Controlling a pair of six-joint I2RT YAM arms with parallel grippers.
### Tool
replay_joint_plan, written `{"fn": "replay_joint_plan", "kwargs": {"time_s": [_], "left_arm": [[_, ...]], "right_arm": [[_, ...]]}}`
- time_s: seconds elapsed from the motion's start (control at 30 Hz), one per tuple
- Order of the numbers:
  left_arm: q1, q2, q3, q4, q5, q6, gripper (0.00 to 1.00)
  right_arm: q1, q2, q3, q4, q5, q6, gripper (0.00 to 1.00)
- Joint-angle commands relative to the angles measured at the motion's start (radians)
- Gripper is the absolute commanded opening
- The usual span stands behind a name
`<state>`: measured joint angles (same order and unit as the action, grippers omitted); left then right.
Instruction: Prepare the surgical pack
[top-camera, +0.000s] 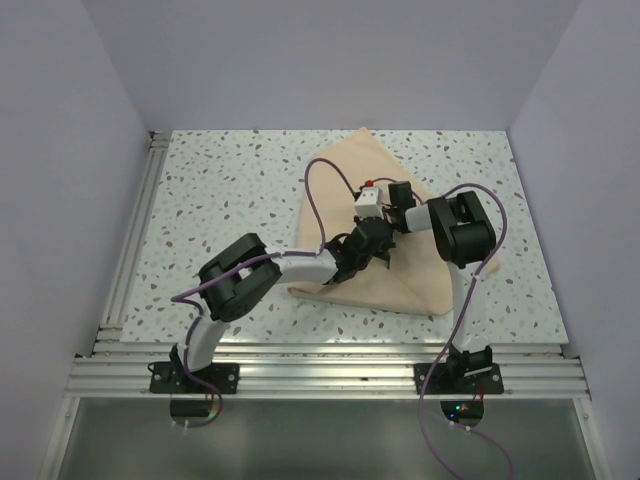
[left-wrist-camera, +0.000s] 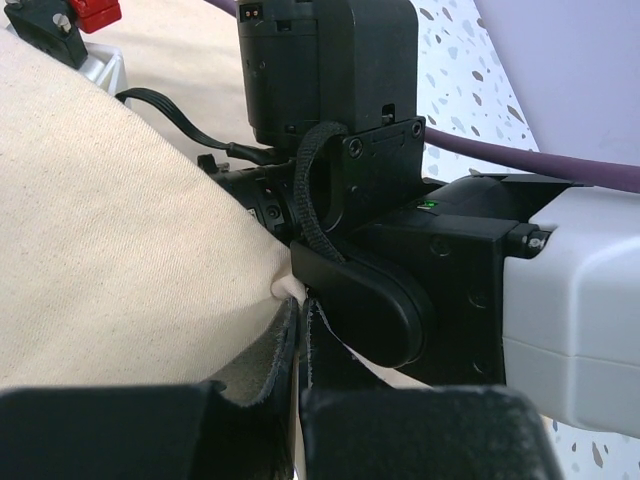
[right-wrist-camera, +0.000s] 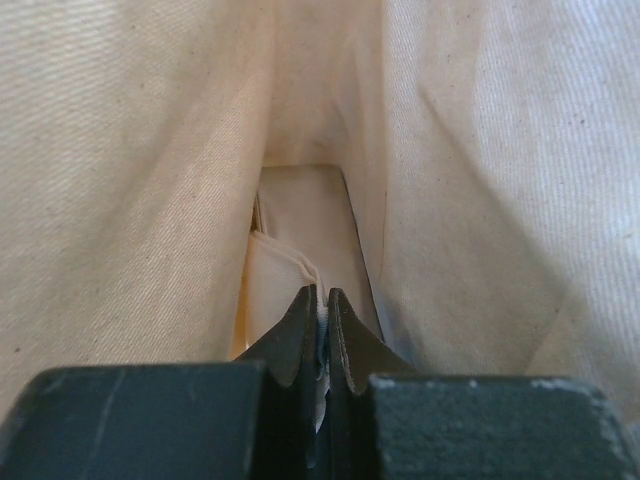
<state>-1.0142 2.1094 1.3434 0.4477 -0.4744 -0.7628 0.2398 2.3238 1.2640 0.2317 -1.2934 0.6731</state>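
Observation:
The tan cloth (top-camera: 400, 270) of the surgical pack lies folded over on the speckled table, with both grippers meeting above its middle. My left gripper (top-camera: 366, 247) is shut on a pinch of the cloth's edge (left-wrist-camera: 285, 288); in the left wrist view its jaws (left-wrist-camera: 300, 330) press together on the fabric, right against the black body of the right gripper (left-wrist-camera: 380, 300). My right gripper (top-camera: 380, 224) is shut on a hemmed cloth fold (right-wrist-camera: 290, 262), its fingertips (right-wrist-camera: 322, 302) closed with fabric between them. Cloth walls fill the right wrist view around a pale rectangular shape (right-wrist-camera: 305, 205). Tray, sachets and instruments are hidden.
An aluminium rail (top-camera: 135, 235) runs along the table's left side and another rail (top-camera: 330, 372) crosses the near edge by the arm bases. Purple cables (top-camera: 325, 180) loop over the cloth. Speckled tabletop (top-camera: 230, 190) lies bare left of the cloth.

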Motion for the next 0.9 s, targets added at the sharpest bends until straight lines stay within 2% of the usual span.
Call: {"fn": "replay_joint_plan", "kwargs": {"time_s": [0.0, 0.1, 0.2, 0.23, 0.33, 0.47, 0.7, 0.87], "left_arm": [[-0.067, -0.039, 0.033, 0.21, 0.174, -0.026, 0.0], [-0.067, -0.045, 0.03, 0.207, 0.189, -0.021, 0.05], [-0.066, -0.072, 0.028, 0.154, 0.168, -0.012, 0.23], [-0.066, -0.08, 0.025, 0.143, 0.157, -0.01, 0.34], [-0.064, -0.112, 0.004, 0.128, 0.135, 0.0, 0.5], [-0.064, -0.127, 0.003, 0.126, 0.16, 0.023, 0.56], [-0.064, -0.187, 0.014, 0.086, 0.201, 0.056, 0.59], [-0.066, -0.264, 0.0, -0.11, 0.143, 0.053, 0.59]], "right_arm": [[0.029, 0.12, -0.041, -0.109, 0.16, -0.098, 0.0], [0.03, 0.114, -0.037, -0.118, 0.161, -0.099, 0.0], [0.029, 0.098, -0.025, -0.149, 0.171, -0.115, 0.0], [0.029, 0.094, -0.022, -0.157, 0.174, -0.116, 0.0], [0.029, 0.086, -0.002, -0.181, 0.175, -0.118, 0.0], [0.029, 0.083, 0.011, -0.196, 0.177, -0.118, 0.0], [0.027, 0.086, 0.021, -0.204, 0.175, -0.121, 0.0], [0.027, 0.086, 0.026, -0.21, 0.181, -0.124, 0.0]]}}
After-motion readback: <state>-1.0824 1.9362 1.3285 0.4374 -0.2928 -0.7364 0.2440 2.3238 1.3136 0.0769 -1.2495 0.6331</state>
